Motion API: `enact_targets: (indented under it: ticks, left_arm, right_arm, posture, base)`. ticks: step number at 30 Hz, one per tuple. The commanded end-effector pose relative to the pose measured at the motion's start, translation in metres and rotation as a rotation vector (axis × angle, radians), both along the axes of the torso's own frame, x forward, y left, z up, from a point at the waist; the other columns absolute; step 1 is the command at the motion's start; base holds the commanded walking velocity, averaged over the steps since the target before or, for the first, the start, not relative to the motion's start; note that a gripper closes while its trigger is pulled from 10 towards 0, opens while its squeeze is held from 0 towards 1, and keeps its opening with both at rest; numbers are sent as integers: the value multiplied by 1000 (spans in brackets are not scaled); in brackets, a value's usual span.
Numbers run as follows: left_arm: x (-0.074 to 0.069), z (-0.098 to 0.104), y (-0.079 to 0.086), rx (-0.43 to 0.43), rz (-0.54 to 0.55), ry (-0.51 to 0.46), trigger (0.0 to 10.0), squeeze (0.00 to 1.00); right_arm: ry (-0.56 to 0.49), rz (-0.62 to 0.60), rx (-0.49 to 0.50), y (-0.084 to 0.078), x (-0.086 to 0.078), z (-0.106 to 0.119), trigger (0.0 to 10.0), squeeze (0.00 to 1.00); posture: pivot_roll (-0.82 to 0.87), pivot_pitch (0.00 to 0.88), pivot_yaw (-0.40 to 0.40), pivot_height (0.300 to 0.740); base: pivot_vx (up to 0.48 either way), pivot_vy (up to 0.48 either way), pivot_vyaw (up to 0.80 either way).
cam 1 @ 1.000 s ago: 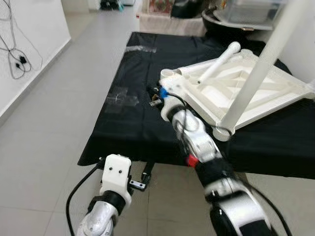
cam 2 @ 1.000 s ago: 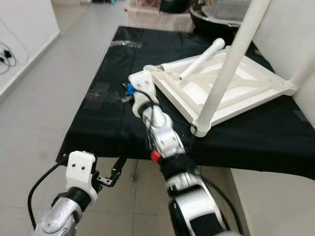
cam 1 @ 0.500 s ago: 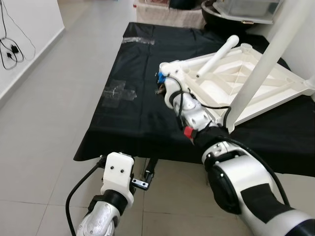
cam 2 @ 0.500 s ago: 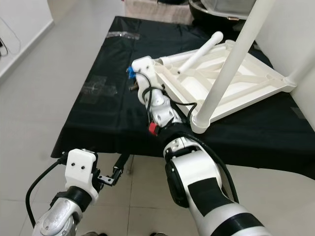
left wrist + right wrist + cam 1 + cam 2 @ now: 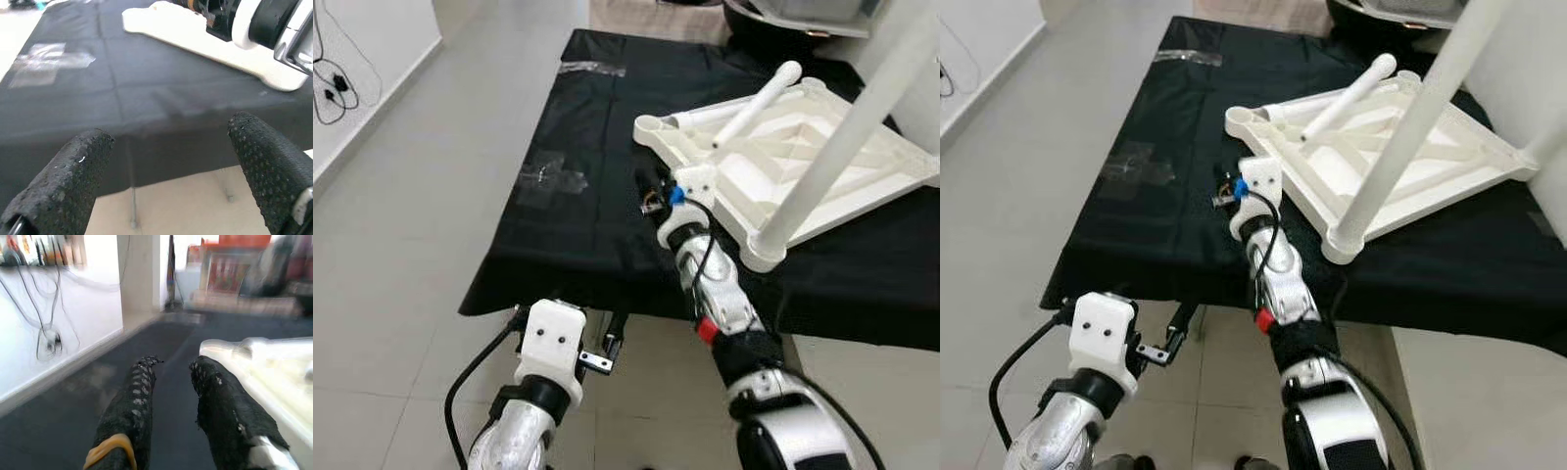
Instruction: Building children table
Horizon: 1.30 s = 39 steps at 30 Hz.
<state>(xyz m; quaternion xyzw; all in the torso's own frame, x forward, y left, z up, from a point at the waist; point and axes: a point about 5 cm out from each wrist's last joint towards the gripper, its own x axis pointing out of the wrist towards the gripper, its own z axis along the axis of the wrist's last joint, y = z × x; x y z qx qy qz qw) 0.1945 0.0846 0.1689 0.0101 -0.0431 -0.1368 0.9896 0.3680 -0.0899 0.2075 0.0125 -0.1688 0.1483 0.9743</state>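
White children's table [image 5: 803, 171] upside down on a black-covered table [image 5: 578, 225], tilted, underside ribs facing up, toward the far right of the cloth. One white leg [image 5: 847, 147] standing up from the near corner socket, rising out past the top of the head views; a second leg [image 5: 756, 90] lying loose across the underside, pointing up and away. Empty round socket [image 5: 1239, 117] at the left corner of the white top.

Right gripper [image 5: 171, 382] stretched over the black cloth just beside that left corner, low above the surface; jaws a little apart, nothing between them, white edge of the children's table close beside one finger. Silver right arm [image 5: 715, 284] reaching from the near edge across the cloth.

Left gripper [image 5: 171, 147] held low in front of the near edge of the table, a little above the level of its top; jaws wide apart and empty, pointing toward the table.

Strips of clear tape [image 5: 553, 181] stuck on the cloth, left of the right gripper. Grey tiled floor [image 5: 401, 245] around; loose cables [image 5: 333, 78] by the white wall.
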Motion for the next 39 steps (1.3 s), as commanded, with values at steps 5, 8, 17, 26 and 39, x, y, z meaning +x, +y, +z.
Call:
enact_targets:
  ticks: [5,8,17,26,39]
  left_arm:
    - [2,-5,0,17,7,7,10000,0]
    - [3,-6,0,23,8,6,10000,0]
    - [7,-7,2,26,13,3,10000,0]
    - [9,-12,4,22,19,31,10000,0]
    - [9,-15,6,27,28,50,10000,0]
  right_arm:
    - [-69,50,-79,3,-21,-11,10000,0]
    - [-67,66,-90,5,-26,-14,10000,0]
    - [-55,55,-92,2,-31,-10,10000,0]
    - [-66,41,-103,0,-32,-3,10000,0]
    - [147,196,-253,5,-12,-4,10000,0]
  posture:
    - [72,150,-98,740]
    - [75,148,-99,740]
    - [67,143,-100,740]
    - [67,148,-98,740]
    - [76,165,-94,740]
  base:
    - [364,0,0]
    - [399,0,0]
    - [425,0,0]
    - [236,0,0]
    - [0,0,0]
